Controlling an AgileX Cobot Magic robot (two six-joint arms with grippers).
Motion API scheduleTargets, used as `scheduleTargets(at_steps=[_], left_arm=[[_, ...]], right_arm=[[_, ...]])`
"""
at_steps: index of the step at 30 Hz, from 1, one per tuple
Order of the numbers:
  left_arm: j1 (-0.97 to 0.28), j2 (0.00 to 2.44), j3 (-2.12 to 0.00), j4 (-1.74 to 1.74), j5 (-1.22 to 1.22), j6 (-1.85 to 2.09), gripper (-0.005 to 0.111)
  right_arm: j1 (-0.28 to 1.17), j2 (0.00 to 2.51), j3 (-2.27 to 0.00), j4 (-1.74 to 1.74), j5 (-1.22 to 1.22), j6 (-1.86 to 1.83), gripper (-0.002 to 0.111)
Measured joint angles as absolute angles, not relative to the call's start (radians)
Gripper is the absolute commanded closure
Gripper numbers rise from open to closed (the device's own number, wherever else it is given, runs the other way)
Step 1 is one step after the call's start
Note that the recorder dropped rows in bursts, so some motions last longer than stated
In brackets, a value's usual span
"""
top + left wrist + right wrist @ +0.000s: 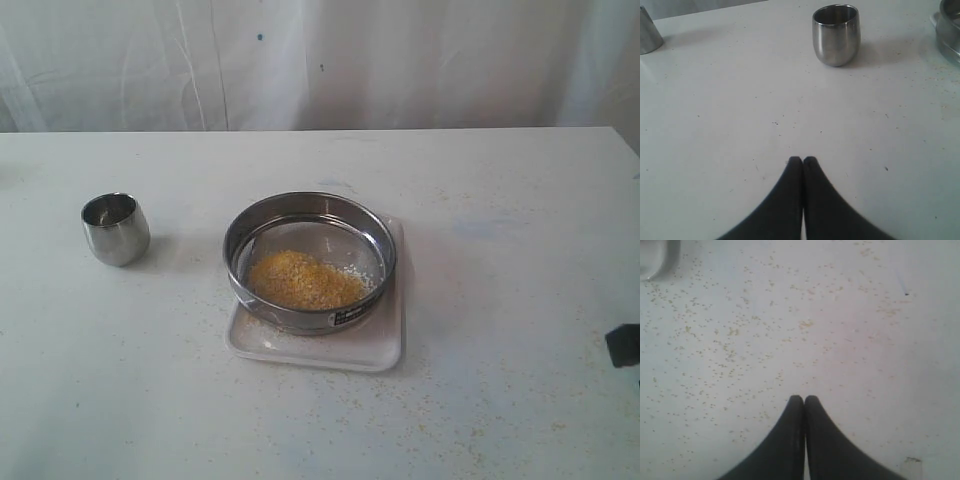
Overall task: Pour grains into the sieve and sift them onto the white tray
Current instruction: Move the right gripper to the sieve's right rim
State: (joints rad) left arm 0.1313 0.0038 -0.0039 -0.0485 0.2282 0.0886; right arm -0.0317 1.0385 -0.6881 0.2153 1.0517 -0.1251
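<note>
The round steel sieve (310,260) rests on the white tray (385,345) at the table's middle. A heap of yellow grains (303,281) lies on its mesh, with whitish bits at the right side. A small steel cup (115,228) stands upright to the left, apart from the tray; the cup (836,34) also shows in the left wrist view, with the sieve's edge (949,30) beside it. My left gripper (803,160) is shut and empty over bare table. My right gripper (804,399) is shut and empty over scattered grains; a dark part of it (624,345) shows at the exterior view's right edge.
Loose grains (730,330) are strewn over the white tabletop around the tray. The tray's corner (660,260) shows in the right wrist view. A grey metal object (647,32) sits at the left wrist view's edge. A white curtain (320,60) hangs behind the table.
</note>
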Motion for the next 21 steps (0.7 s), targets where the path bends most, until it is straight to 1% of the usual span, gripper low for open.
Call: scheduleTargets(at_steps=[6, 12, 16, 18, 21], left_arm=[[0.131, 0.004, -0.004, -0.049, 0.228, 0.089, 0.107], [0.131, 0.004, -0.004, -0.049, 0.228, 0.089, 0.107], [0.131, 0.004, -0.004, -0.049, 0.228, 0.089, 0.107], [0.131, 0.004, -0.004, -0.049, 0.228, 0.089, 0.107], [0.131, 0.004, -0.004, -0.049, 0.228, 0.089, 0.107]], right_arm=[[0.029, 1.261, -0.829, 0.264, 1.047, -0.169, 0.108], [0.108, 1.453, -1.0, 0.275, 0.931, -0.224, 0.108], [0.134, 1.583, -1.119, 0.27, 0.895, -0.244, 0.107], [0.14, 1.641, -1.172, 0.27, 0.884, -0.249, 0.104], [0.14, 1.704, -1.227, 0.27, 0.859, -0.252, 0.093]])
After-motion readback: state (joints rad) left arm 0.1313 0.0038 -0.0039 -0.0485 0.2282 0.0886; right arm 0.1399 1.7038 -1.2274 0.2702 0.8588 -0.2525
